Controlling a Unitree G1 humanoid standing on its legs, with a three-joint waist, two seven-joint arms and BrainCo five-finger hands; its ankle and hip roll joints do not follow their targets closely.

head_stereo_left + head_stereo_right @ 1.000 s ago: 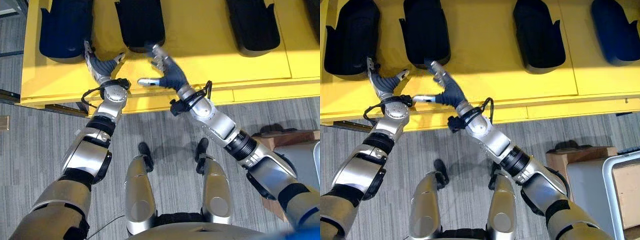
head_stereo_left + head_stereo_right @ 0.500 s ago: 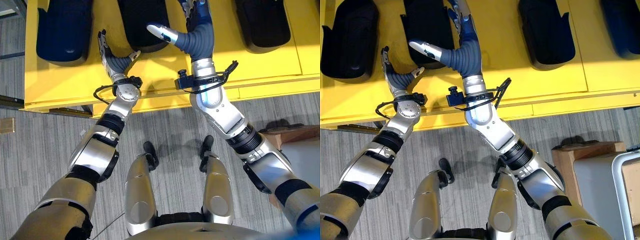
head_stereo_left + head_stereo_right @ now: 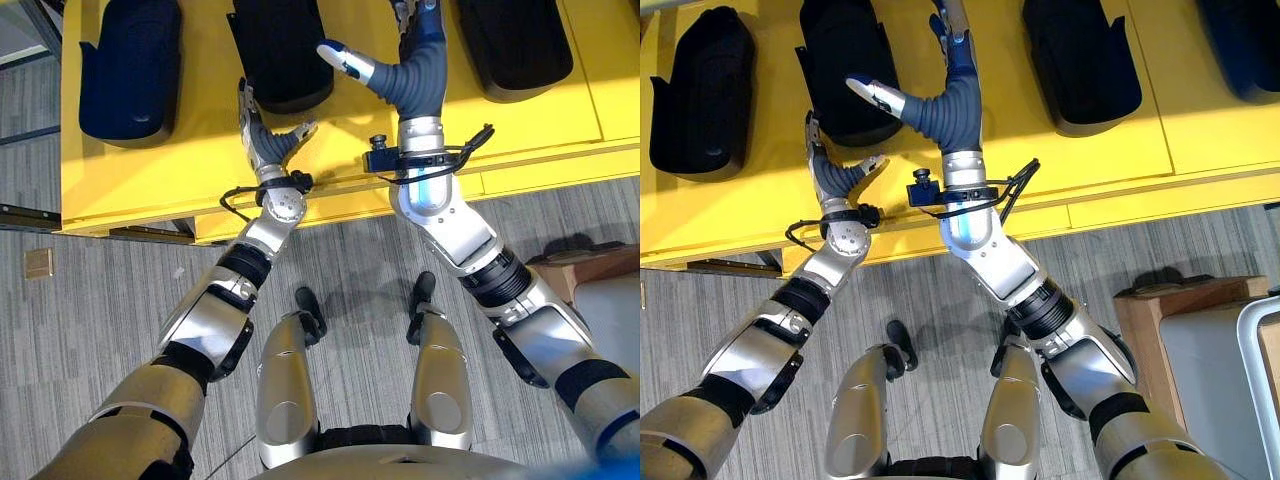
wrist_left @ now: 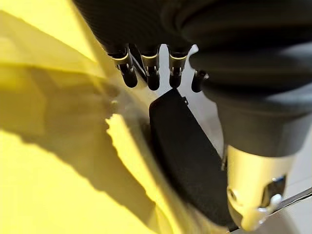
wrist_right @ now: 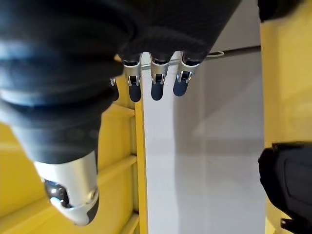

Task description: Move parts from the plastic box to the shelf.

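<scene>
Yellow shelf [image 3: 200, 120] under both spread, empty hands: left and right hand [image 3: 405, 70] raised beside dark parts [image 3: 280, 50].

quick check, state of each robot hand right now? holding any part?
Left robot hand: open, fingers straight, holding nothing, over the yellow shelf beside a black moulded plastic part.
Right robot hand: open, fingers straight, holding nothing.

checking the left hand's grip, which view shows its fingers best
The left wrist view: the left hand shows straight fingers over the black part, holding nothing. Both eye views show the hand small, open above the yellow shelf.
</scene>
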